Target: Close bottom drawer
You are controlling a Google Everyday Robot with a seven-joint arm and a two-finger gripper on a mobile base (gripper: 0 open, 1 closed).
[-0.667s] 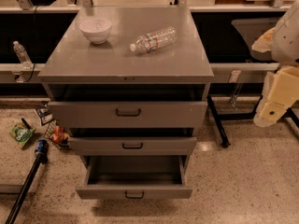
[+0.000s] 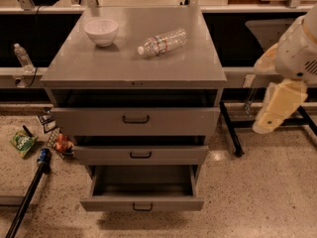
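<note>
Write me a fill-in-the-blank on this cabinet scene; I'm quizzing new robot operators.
The bottom drawer is not shut but ____.
The gripper hangs at the picture's ____ side, apart from the cabinet.
On the cabinet a bottle lies beside a white ____.
Missing: open; right; bowl.

Saw a speckled beige floor (image 2: 257, 192) shining in spots, a grey metal table (image 2: 133, 66) before long dark benches (image 2: 233, 43) on black legs (image 2: 229, 128), litter (image 2: 22, 143) at left, and the gripper (image 2: 270, 115) at mid-height at right, apart from the table.
</note>
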